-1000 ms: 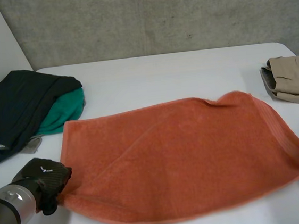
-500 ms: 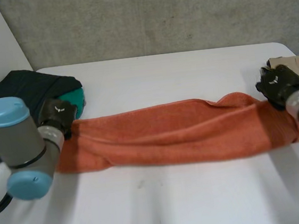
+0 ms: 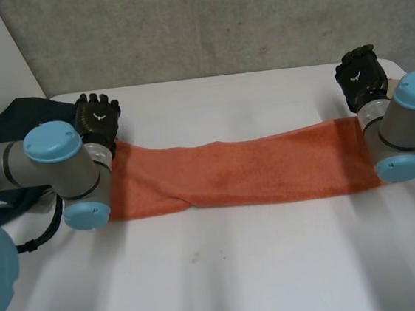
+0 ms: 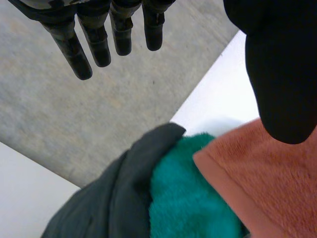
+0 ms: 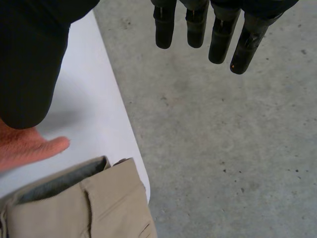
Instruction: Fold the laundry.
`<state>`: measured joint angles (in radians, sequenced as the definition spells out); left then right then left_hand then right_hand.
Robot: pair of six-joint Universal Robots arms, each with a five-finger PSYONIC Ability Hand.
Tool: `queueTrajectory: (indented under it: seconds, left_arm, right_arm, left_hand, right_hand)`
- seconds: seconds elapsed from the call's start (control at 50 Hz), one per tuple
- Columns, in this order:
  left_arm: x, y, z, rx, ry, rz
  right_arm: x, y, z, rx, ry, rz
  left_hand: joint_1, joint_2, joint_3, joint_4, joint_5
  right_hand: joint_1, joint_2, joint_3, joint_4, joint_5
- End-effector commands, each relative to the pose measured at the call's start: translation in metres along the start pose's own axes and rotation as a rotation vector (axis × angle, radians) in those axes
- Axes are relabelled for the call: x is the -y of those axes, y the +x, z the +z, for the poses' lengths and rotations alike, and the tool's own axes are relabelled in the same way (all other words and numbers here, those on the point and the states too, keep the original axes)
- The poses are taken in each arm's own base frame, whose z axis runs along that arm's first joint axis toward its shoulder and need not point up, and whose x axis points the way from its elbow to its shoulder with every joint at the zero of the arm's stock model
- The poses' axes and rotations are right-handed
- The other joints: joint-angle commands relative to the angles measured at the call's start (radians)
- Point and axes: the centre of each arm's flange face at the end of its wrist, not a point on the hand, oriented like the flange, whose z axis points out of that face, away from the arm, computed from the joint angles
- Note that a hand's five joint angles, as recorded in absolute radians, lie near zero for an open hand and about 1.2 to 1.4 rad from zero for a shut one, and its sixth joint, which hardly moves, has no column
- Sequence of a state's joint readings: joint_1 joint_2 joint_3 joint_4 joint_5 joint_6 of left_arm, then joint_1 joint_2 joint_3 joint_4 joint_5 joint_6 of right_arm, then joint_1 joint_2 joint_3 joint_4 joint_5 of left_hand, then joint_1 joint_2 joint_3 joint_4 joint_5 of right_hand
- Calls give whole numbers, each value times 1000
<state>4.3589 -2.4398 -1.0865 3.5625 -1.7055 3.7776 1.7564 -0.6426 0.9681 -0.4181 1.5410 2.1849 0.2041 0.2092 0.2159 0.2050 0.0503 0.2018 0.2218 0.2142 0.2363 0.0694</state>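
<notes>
An orange towel (image 3: 246, 170) lies folded in a long strip across the middle of the white table (image 3: 242, 271). My left hand (image 3: 98, 119) hovers just past the strip's left end, fingers straight and apart from the thumb, holding nothing. In the left wrist view that hand (image 4: 282, 74) is above the towel's corner (image 4: 262, 183). My right hand (image 3: 362, 74) is past the strip's right end, also open and empty. In the right wrist view the right hand (image 5: 29, 64) has the towel's corner (image 5: 25, 148) below its thumb.
A pile of dark cloth (image 4: 119, 198) and teal cloth (image 4: 193, 203) lies against the towel's left end. A folded beige garment (image 5: 79, 203) sits at the table's right edge (image 5: 133, 148), close to the towel's right end. Both arms cross the towel's ends.
Both hands carried the towel's near edge over to the far edge, folding it in half into a strip. They then let go, opened and moved past the far edge.
</notes>
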Motion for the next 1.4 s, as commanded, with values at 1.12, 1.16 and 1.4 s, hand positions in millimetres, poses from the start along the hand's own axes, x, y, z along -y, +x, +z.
queueTrajectory:
  seconds: [1.12, 1.16, 1.4]
  left_arm:
    - [42, -35, -123, -64, -21, -106]
    - [42, -36, -124, -63, -22, -106]
    - [47, -42, -130, -50, -10, -109]
  right_arm:
    - [-144, 124, -122, 85, -376, 160]
    - [-151, 134, -122, 65, -388, 117]
    - [-13, 100, -101, 156, -14, 8]
  left_hand:
    - [-30, -35, -41, -30, -50]
    - [-30, -35, -41, -30, -50]
    - [-30, -35, -41, -30, -50]
  right_hand:
    - [1194, 1174, 1182, 1160, 1152]
    - [1194, 1174, 1182, 1160, 1152]
    - [1194, 1174, 1182, 1160, 1152]
